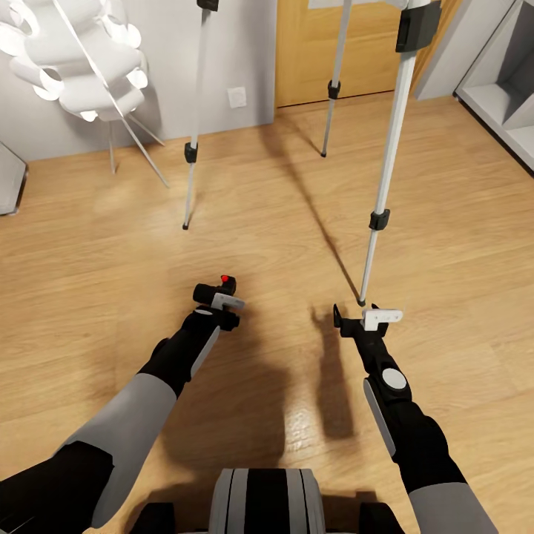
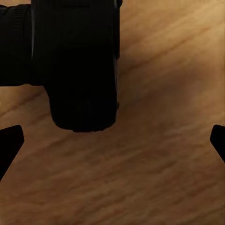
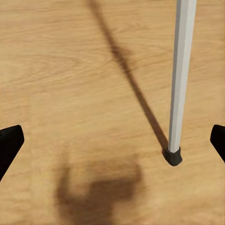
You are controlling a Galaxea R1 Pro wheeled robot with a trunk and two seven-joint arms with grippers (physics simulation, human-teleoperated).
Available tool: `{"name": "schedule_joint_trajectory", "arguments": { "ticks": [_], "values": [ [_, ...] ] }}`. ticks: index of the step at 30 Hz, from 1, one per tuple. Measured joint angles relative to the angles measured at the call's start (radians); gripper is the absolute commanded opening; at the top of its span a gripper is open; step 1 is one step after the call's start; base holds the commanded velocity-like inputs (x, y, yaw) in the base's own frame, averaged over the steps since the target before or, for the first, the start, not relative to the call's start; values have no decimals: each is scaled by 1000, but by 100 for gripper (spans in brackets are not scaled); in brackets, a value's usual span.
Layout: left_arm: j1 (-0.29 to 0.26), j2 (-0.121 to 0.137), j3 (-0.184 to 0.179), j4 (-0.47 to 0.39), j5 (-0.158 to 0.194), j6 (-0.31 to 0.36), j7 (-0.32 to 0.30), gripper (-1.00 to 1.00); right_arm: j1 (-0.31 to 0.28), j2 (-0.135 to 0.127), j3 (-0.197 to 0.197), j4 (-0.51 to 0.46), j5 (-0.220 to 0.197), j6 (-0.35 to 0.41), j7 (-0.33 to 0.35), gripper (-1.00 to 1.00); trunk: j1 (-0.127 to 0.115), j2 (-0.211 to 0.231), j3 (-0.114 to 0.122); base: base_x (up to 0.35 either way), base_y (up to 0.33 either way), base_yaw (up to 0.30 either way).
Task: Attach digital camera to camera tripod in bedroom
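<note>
- Digital camera (image 1: 216, 291) sits at the tip of the left gripper (image 1: 222, 300), over the light wood floor (image 1: 282, 222), red button up. Whether it rests on the floor or is lifted cannot be told.
- Left wrist view: camera body (image 2: 79, 65) looms close and dark, lens barrel off to one side; the two fingertips (image 2: 9, 143) show at the far edges of the picture, spread wide, neither touching the camera there. Head view puts the gripper right against the camera; grasp cannot be confirmed.
- Right gripper (image 1: 368, 315) hovers just short of the foot of the nearest leg of the camera tripod (image 1: 386, 178). Jaws stand wide apart, nothing between them.
- Right wrist view: silver-white tripod leg (image 3: 180, 75) comes down to a black foot (image 3: 172, 156) planted on the floor, between the open fingertips (image 3: 218, 140) but beyond them; its shadow runs long across the boards.
- Tripod's other two legs stand farther off, one toward the wooden door (image 1: 348, 44), one near the white spiky lamp (image 1: 81, 59). Tripod head is out of frame.
- White shelving (image 1: 504, 96) at the right edge; grey wall with a white socket plate (image 1: 236, 97) beside the door.
</note>
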Motion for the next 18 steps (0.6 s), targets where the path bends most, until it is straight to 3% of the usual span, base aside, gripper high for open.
{"name": "schedule_joint_trajectory", "arguments": {
  "ticks": [18],
  "values": [
    [0,0,0,-6,0,0,0,100,0,0,1,1,0,0,-1,100,7,-4,-62,0,0,0]
  ]
}}
